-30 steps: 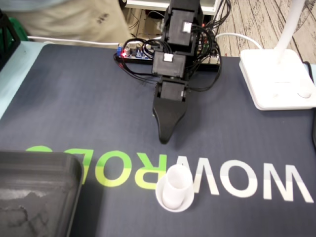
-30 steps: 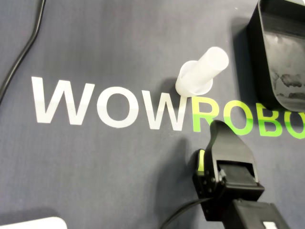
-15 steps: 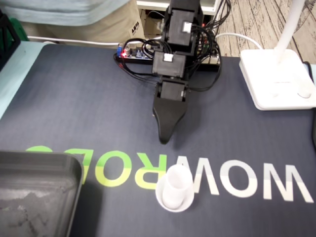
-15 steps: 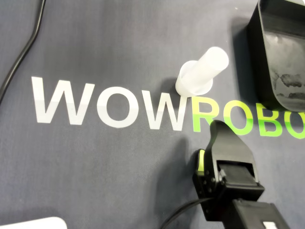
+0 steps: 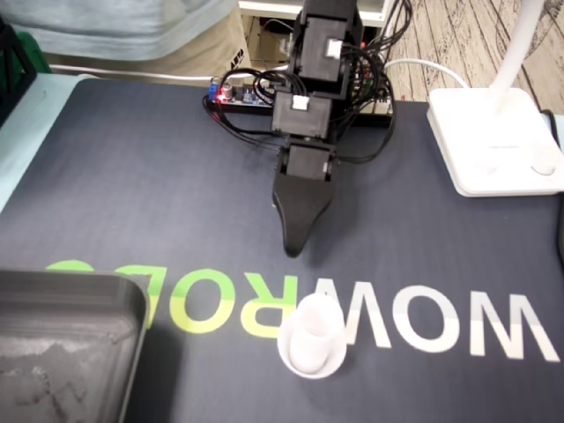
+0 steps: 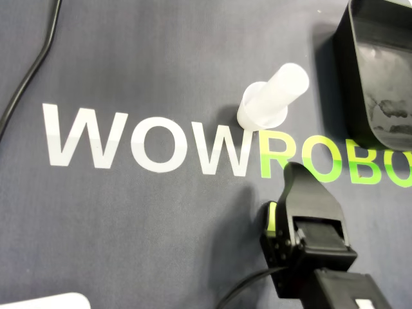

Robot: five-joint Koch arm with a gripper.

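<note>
Tapering to one black tip — tool (image 5: 293, 248) (apart or together: cannot tell) | smooth white tube (image 6: 273, 98), flared base, nearby

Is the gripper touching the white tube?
Apart. The overhead view shows a strip of mat between the tip of the gripper and the base of the white tube. The fixed view shows the same gap.
</note>
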